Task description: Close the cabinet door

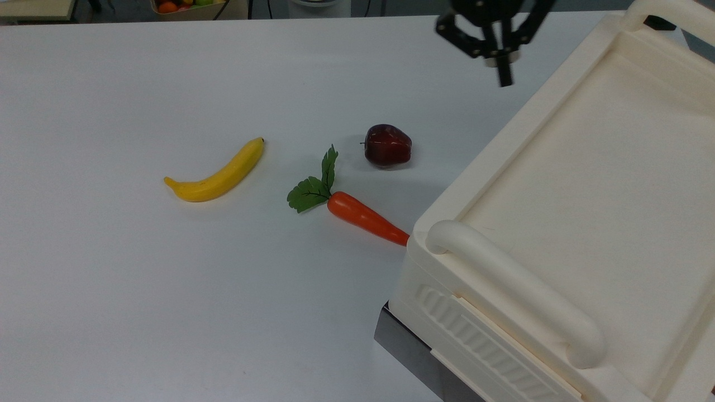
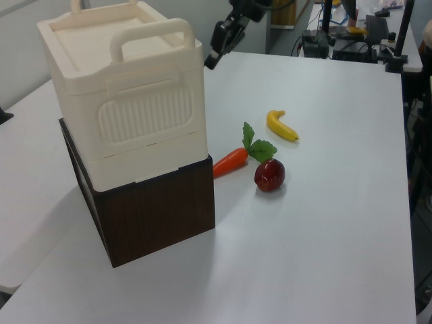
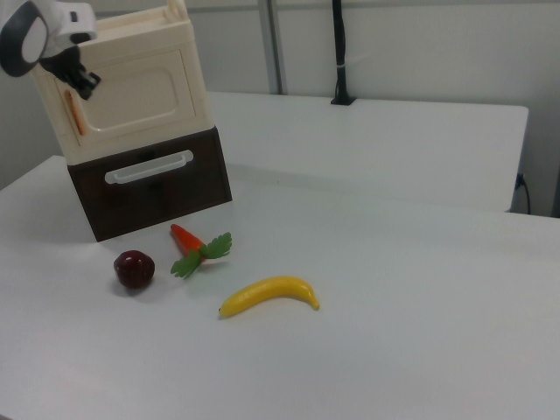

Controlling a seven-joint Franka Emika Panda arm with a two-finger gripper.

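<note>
Cabinet door [image 3: 131, 98], cream with a copper-coloured handle [image 3: 75, 114] near the right view's left edge, lies flush in the face of the cabinet [image 3: 131, 70], which sits on a dark brown base [image 3: 153, 179] at the table's [image 1: 167, 279] corner. Just off the door's handle end hangs the gripper [image 1: 501, 58], clear of the cabinet in the top view; its fingers are together. Out on the white table lie a carrot [image 1: 366, 218], its tip by the cabinet, a dark red apple [image 1: 387, 145] and a banana [image 1: 219, 173].
</note>
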